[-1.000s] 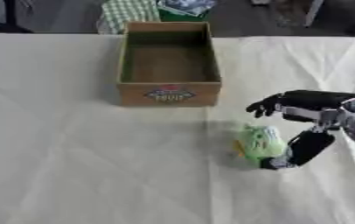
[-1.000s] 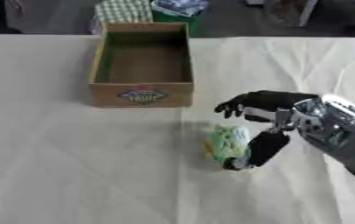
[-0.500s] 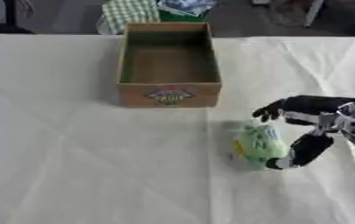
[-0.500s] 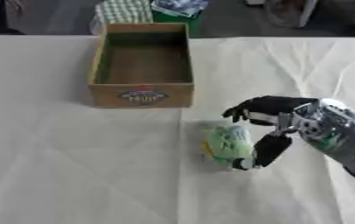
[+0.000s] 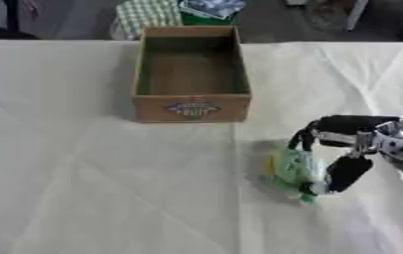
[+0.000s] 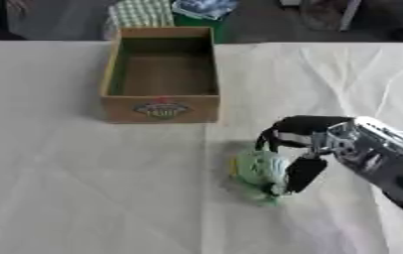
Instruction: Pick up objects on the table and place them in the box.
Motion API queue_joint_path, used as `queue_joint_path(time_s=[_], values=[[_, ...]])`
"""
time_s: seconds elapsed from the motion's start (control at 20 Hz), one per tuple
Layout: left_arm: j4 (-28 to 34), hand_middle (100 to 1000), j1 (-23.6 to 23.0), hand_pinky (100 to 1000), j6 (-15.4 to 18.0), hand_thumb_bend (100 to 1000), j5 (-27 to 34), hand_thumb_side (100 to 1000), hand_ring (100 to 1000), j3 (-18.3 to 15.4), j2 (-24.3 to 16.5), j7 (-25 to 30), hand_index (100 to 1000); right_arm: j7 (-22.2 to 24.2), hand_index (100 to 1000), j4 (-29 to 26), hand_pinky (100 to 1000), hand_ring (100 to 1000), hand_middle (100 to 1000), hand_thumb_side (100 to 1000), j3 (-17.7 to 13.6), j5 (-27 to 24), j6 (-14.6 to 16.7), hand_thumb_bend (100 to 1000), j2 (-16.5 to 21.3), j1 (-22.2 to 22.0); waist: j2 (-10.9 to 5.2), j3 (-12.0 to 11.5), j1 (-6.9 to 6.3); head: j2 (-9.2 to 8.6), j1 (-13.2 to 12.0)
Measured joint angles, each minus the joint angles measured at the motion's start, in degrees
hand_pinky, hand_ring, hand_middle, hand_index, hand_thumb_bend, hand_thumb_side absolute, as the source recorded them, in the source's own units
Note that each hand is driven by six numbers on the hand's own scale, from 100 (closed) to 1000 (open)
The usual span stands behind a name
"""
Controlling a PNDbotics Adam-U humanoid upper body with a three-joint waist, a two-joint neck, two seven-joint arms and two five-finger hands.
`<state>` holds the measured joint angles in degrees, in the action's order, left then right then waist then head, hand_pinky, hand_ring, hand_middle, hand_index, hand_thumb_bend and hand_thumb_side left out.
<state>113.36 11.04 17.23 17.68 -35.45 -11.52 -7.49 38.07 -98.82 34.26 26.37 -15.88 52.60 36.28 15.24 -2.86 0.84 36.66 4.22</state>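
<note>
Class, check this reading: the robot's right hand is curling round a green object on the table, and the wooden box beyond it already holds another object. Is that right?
One part is wrong: the wooden box holds nothing; the right eye view shows its bare floor. The rest stands: the right hand curls its fingers and thumb round the green object, which is still on the table.

The box (image 5: 191,74) stands on the table (image 5: 83,173) toward its far side, open side up. A small object (image 6: 259,171) lies on the table nearer than the box and to its right. The right hand (image 6: 302,149) is just right of that object, fingers reaching over its far side and thumb against its right side.
</note>
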Motion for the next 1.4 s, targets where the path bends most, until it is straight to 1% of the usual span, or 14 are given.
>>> queue_joint_path(time_s=[0.1,0.2,0.3,0.35,0.45,0.55,0.75,0.85,1.0,1.2,1.3,1.4], values=[[0.0,583,0.0,806,0.0,149,0.0,626,611,0.0,0.0,0.0,795,-0.2,735,0.5,852,773,513,280,0.0,-0.2,0.0,344,-0.4,0.0,0.0,0.0,0.0,0.0,0.0],[0.0,583,0.0,807,0.0,148,0.0,625,611,0.0,0.0,0.0,795,-0.8,671,0.6,840,745,484,212,0.0,-0.3,0.0,271,-0.6,0.0,0.0,0.0,0.0,0.0,0.0],[0.0,583,0.0,807,0.0,148,0.0,625,611,0.0,0.0,0.0,795,-1.3,601,0.6,819,687,434,104,0.0,-0.4,0.0,138,-0.9,0.0,0.0,0.0,0.01,-0.01,0.0],[0.0,583,0.0,807,0.0,148,0.0,625,611,0.0,0.0,0.0,795,-1.5,578,0.6,810,665,415,100,0.0,-0.5,0.0,100,-0.9,0.1,0.0,0.0,0.01,-0.02,0.0],[0.0,583,0.0,807,0.0,148,0.0,624,611,0.0,0.1,0.0,795,-1.8,555,0.8,801,640,395,100,0.0,-0.5,-0.1,100,-1.0,0.1,0.0,0.0,0.01,-0.02,0.0],[0.0,583,0.0,807,0.0,148,0.0,622,611,0.0,0.4,0.0,796,-2.2,556,1.1,794,625,397,100,0.0,-0.7,-0.1,100,-1.2,0.2,0.0,0.0,0.01,-0.02,0.0],[0.0,583,0.0,807,0.0,148,0.0,622,610,0.0,0.4,0.0,796,-2.9,562,1.2,793,619,399,100,-0.5,-2.0,-0.4,100,-1.3,-0.1,0.0,0.0,0.0,-0.02,0.0],[0.0,583,0.0,807,0.0,148,0.0,622,610,0.0,0.4,0.0,796,-3.3,564,0.1,796,616,397,100,-1.3,-3.4,-0.8,100,-1.2,-0.3,0.03,0.1,-0.02,-0.02,0.0],[0.0,583,0.0,808,0.0,149,0.0,623,610,0.0,0.4,0.0,795,-4.0,566,-3.5,800,610,392,100,-3.4,-6.1,-2.1,100,-0.1,-0.7,0.11,0.2,-0.05,-0.03,0.0],[0.0,584,-0.1,808,0.0,149,0.0,623,610,-0.1,0.4,0.0,796,-5.9,566,-9.8,803,608,389,100,-7.5,-10.1,-4.4,100,1.5,-0.7,0.11,0.4,-0.05,-0.15,0.0],[0.0,584,-0.1,808,-0.1,149,0.0,622,610,-0.1,0.4,0.0,796,-7.2,568,-12.4,803,606,389,100,-9.6,-11.8,-5.4,100,2.1,-0.2,0.11,0.4,-0.04,-0.28,-0.1],[0.0,584,-0.1,808,-0.1,149,0.0,623,610,-0.2,0.4,0.0,796,-8.7,568,-13.9,803,605,389,100,-11.2,-13.1,-6.1,100,2.7,0.7,0.12,0.4,-0.04,-0.43,-0.1]])
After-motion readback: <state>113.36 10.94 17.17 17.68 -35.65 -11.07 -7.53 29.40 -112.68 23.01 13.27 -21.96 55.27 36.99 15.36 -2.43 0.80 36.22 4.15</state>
